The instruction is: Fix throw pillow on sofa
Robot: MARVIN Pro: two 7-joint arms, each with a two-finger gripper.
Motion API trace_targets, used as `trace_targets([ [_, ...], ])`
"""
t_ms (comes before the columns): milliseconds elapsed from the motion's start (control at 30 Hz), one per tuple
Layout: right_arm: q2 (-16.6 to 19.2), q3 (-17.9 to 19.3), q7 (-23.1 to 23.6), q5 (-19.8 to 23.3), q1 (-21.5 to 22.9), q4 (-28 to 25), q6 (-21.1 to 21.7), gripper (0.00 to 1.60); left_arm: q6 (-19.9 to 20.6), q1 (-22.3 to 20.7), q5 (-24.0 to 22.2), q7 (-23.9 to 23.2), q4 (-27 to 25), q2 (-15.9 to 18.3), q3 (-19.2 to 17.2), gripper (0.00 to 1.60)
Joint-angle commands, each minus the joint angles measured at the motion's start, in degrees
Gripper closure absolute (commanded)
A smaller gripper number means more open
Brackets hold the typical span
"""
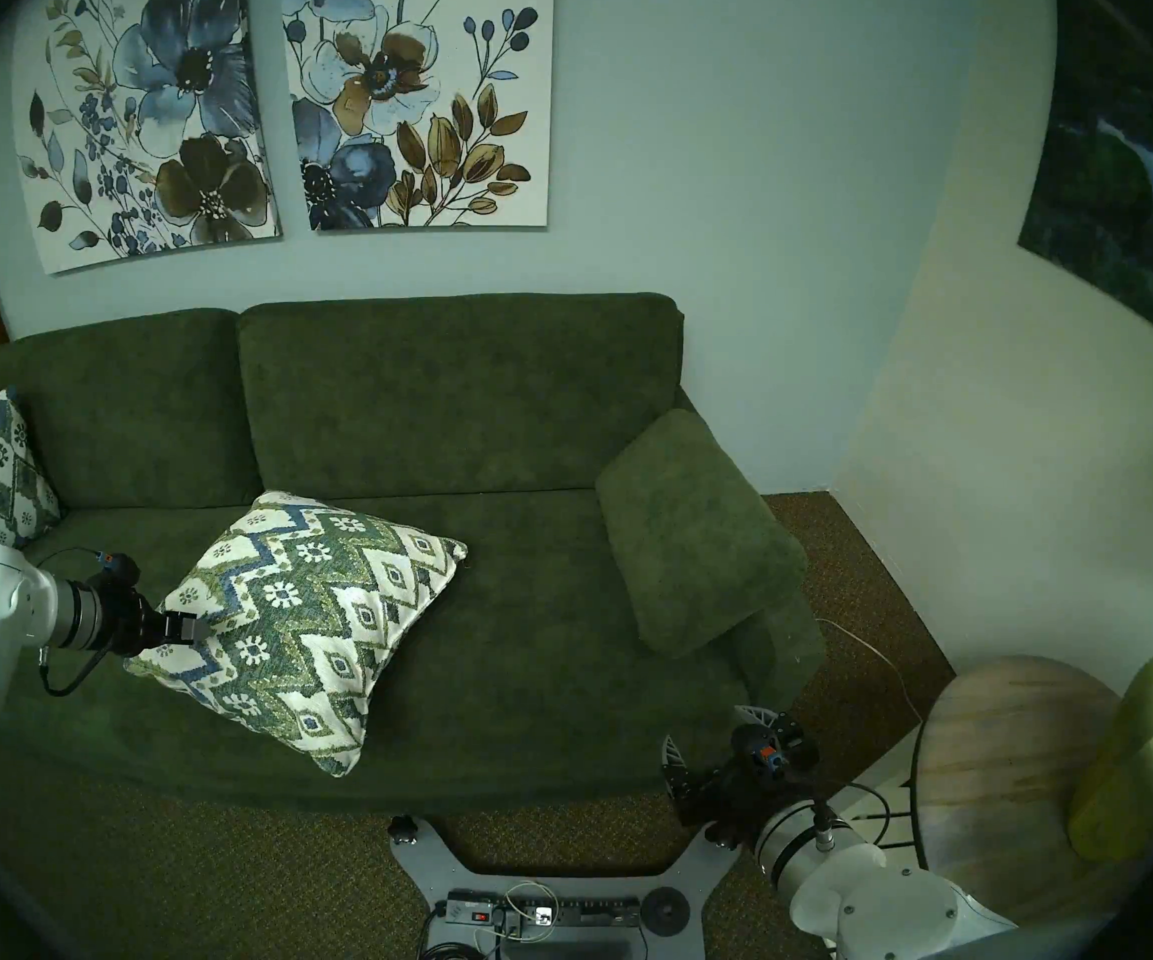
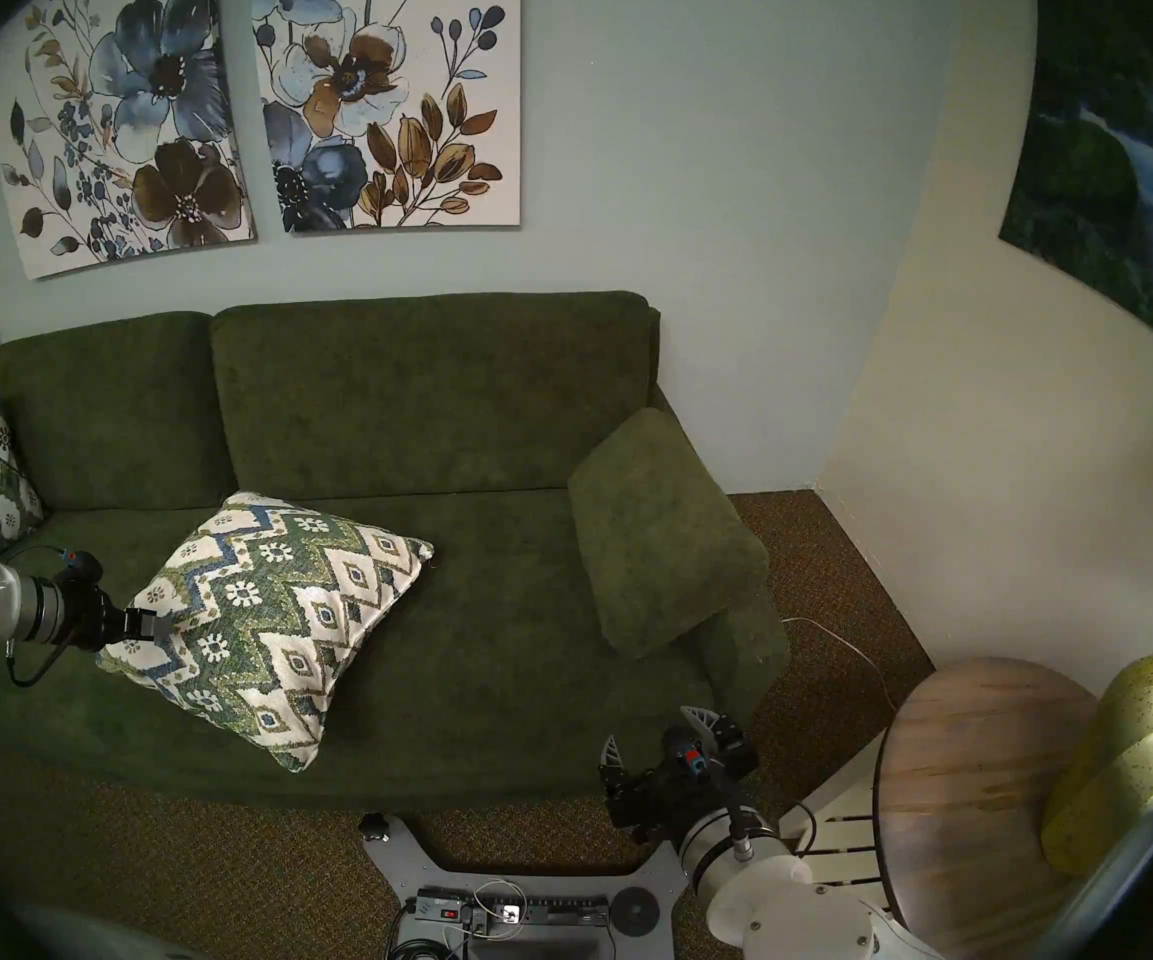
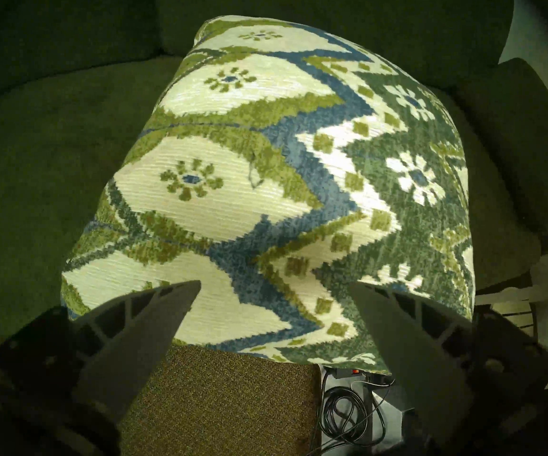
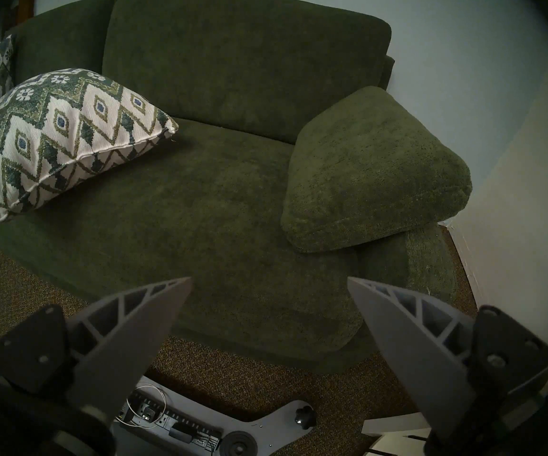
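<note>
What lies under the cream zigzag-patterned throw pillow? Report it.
The cream, olive and blue zigzag throw pillow lies on the dark green textured sofa seat. Anything beneath the pillow is hidden.

Dim greenish light, dark fisheye rims

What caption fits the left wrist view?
Open left pincer poised at the edge of the cream, green and blue zigzag throw pillow on the dark green sofa.
</note>
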Motion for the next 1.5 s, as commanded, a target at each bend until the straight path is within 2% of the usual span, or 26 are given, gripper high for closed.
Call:
trace_targets([
  [0,0.06,0.01,0.02,-0.06,0.04,-0.79,-0.08,0.00,-4.81,-6.38,-0.53,2.80,3.64,-1.76,6.96,0.00],
  [267,0.04,0.00,0.02,-0.06,0.07,-0.75,-0.10,0.00,-12.52,-11.71,2.27,5.35,11.83,-7.76,14.41,0.00],
  [433,0.00,-0.02,0.02,-0.05,0.13,-0.62,-0.12,0.00,-17.85,-8.24,5.69,8.13,15.31,-11.05,17.89,0.00],
  [533,0.00,-0.02,0.02,-0.05,0.14,-0.61,-0.12,0.00,-20.68,-8.43,6.95,9.70,18.60,-12.59,19.66,0.00],
  [800,0.02,-0.01,0.02,-0.06,0.09,-0.70,-0.11,0.00,-27.03,-14.70,8.55,12.08,25.80,-16.42,22.57,0.00],
  [833,0.03,-0.01,0.02,-0.06,0.08,-0.72,-0.11,0.00,-27.44,-15.75,8.70,11.91,26.74,-16.66,22.96,0.35],
  [867,0.03,-0.01,0.02,-0.06,0.08,-0.73,-0.11,0.00,-28.05,-17.38,8.80,11.44,28.43,-17.04,23.47,0.85],
  [900,0.03,0.00,0.02,-0.06,0.07,-0.74,-0.10,0.00,-28.42,-17.31,8.59,11.35,28.17,-17.13,23.19,1.60],
  [1233,0.06,0.01,0.02,-0.07,0.03,-0.80,-0.08,0.00,-28.92,-23.41,7.99,7.51,33.22,-17.70,24.26,1.60],
  [1267,0.06,0.01,0.02,-0.07,0.03,-0.81,-0.08,0.00,-28.62,-23.34,7.61,6.50,32.78,-17.34,24.08,1.60],
  [1367,0.05,0.01,0.02,-0.07,0.04,-0.78,-0.09,0.00,-27.31,-20.96,4.81,2.59,27.26,-15.10,21.96,1.60],
  [1467,0.02,-0.01,0.02,-0.06,0.09,-0.69,-0.11,0.00,-27.22,-21.57,3.62,-1.00,24.32,-13.39,20.55,1.60],
])
